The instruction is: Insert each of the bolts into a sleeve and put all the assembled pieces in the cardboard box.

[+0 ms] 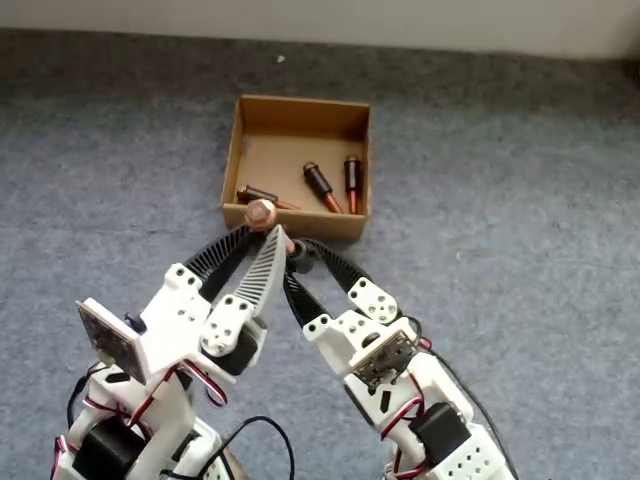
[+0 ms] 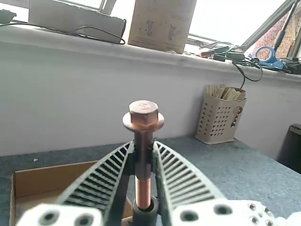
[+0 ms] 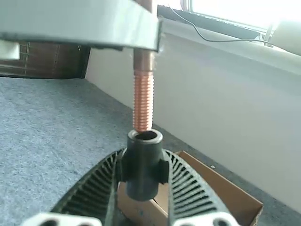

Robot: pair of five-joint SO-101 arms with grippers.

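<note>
Grey carpet covers the bench (image 1: pixel 520 200), and a pale wall (image 1: pixel 400 20) runs along its far edge. In the left wrist view there's a window sill (image 2: pixel 70 40) above that wall, cluttered with cartons and cables, and a perforated beige basket (image 2: pixel 218 115) stands on the bench against the wall.

The cardboard box (image 1: pixel 300 115) sits centre, near the far edge, with bare carpet stretching away on both sides of it. Both arms crowd in just in front of its near wall, fingers almost crossing.

The left pincer (image 2: pixel 143 150) is clamped on the shank of one copper bolt (image 2: pixel 143 115), held upright with the head on top. The right pincer (image 3: pixel 143 165) is squeezed around one dark sleeve (image 3: pixel 145 179), mouth up, directly beneath. The bolt's threaded tip is right at that mouth but not yet in (nicely lined up, from what the right wrist view shows).

The count:
- One bolt, in the left pincer.
- One sleeve, in the right pincer.
- Three assembled pieces lying on the box floor: one by the left wall (image 1: pixel 262 195), one in the middle (image 1: pixel 322 187), and one near the right wall (image 1: pixel 352 180).
</note>
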